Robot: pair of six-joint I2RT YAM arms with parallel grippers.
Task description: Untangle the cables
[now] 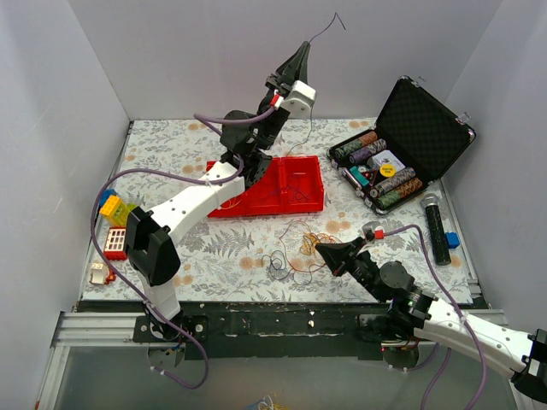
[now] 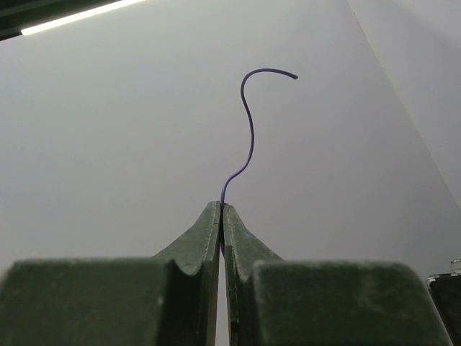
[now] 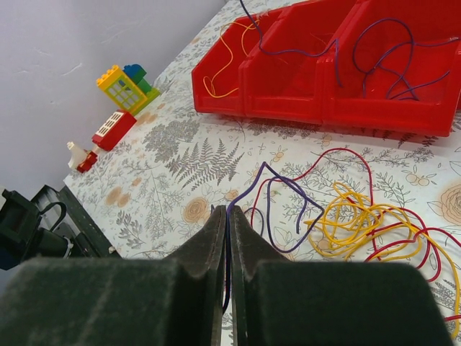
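My left gripper (image 1: 305, 44) is raised high above the red bins, shut on a purple wire (image 2: 249, 137) whose free end curls above the tips (image 1: 329, 26). My right gripper (image 1: 320, 248) is low over the mat, shut on another purple wire (image 3: 277, 189) that leads into the cable bundle (image 3: 360, 216) of yellow, red and purple loops. The bundle (image 1: 301, 243) lies on the floral mat just left of the right gripper. Sorted yellow and purple wires lie in the red bins (image 3: 338, 54).
Red divided bin tray (image 1: 256, 205) at mid-mat. An open black case of poker chips (image 1: 385, 171) at right, a black cylinder (image 1: 436, 226) beside it. Toy blocks (image 1: 115, 222) at the left edge. White walls all round.
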